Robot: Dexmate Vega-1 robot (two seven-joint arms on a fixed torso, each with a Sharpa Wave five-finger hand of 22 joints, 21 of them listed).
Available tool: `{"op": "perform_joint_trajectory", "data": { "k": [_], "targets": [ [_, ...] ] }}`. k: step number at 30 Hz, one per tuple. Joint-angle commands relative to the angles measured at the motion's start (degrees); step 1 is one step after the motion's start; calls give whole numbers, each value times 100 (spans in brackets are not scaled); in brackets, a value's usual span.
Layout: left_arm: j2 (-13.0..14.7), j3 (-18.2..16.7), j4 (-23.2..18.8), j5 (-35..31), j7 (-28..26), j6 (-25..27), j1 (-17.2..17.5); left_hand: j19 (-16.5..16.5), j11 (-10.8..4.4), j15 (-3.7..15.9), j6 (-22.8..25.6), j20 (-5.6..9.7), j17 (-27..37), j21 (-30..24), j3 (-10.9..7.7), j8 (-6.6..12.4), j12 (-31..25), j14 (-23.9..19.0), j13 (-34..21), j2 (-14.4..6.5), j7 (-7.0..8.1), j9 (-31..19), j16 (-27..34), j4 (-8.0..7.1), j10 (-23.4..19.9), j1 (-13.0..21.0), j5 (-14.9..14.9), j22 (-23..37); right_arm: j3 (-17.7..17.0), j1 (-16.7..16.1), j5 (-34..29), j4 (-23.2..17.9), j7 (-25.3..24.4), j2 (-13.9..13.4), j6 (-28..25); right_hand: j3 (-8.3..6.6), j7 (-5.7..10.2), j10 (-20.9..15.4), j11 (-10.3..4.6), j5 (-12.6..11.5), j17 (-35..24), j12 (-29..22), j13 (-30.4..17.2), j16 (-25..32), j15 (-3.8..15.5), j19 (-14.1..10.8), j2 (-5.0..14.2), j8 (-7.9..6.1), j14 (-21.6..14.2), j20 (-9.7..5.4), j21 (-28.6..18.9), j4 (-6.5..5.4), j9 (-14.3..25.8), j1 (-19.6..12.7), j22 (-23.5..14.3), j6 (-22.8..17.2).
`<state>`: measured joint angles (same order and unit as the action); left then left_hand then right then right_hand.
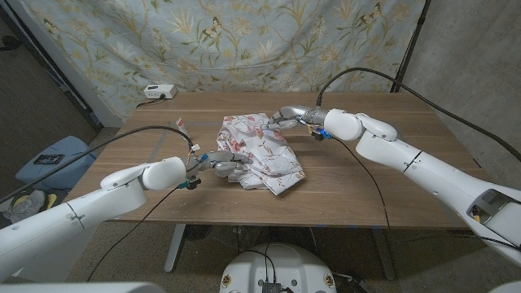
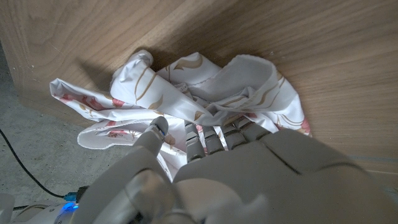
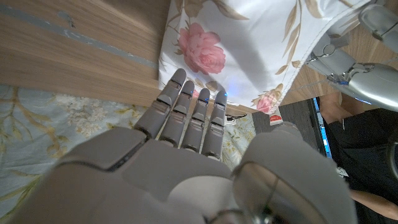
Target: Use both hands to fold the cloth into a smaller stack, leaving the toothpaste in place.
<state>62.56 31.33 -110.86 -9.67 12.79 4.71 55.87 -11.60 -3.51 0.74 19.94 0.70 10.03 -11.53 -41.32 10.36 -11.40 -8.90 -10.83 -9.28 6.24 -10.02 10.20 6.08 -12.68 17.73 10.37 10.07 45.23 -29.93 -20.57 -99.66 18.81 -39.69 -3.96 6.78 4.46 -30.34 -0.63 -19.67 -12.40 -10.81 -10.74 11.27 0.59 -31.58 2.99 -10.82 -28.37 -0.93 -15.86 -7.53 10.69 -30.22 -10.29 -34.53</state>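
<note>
Cloth [image 1: 259, 151] lay bunched near the surface's [image 1: 366, 191] centre, not yet a neat stack. Your left hand [image 1: 220, 163] sat at the cloth's 8 o'clock edge, fingers [image 2: 208, 138] curled into the folds, apparently gripping fabric. Your right hand [image 1: 291, 116] was at the 1 o'clock edge, fingers [image 3: 186, 109] straight, close together, tips at the hem and holding nothing. Toothpaste [image 1: 183, 128] lay at the cloth's 10 o'clock, apart from it. Risk, as I judged it: a one-sided pull from the left could drag the bundle toward the toothpaste and nudge it; the right hand's flat fingers might slip off the hem and leave the fold lopsided.
</note>
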Motion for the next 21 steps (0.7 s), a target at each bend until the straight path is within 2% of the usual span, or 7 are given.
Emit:
{"op": "perform_joint_trajectory", "data": {
  "k": [1,21],
  "targets": [
    [48,4,26,37,79,-9,11,-49,18,-32,-21,-114,13,-19,-5,-3,-36,-4,-15,-9,-19,-20,19,6,-20,28,-7,25,274,33,-153,274,-12,220,-50,1,1,28,-19,-45,-8,-1,-13,30,12,13,77,-4,24,3,37,-65,-1,29,-7,38],
    [26,121,111,5,286,-8,-68,-38,20,-33,-10,-118,8,-20,-2,3,-37,7,-15,-12,-29,-20,16,13,-19,37,-5,26,637,63,-373,854,-145,516,115,12,0,31,-24,-55,-2,-6,-15,55,61,-28,168,-6,-12,-19,49,-102,-2,116,-5,51]
  ]
}}
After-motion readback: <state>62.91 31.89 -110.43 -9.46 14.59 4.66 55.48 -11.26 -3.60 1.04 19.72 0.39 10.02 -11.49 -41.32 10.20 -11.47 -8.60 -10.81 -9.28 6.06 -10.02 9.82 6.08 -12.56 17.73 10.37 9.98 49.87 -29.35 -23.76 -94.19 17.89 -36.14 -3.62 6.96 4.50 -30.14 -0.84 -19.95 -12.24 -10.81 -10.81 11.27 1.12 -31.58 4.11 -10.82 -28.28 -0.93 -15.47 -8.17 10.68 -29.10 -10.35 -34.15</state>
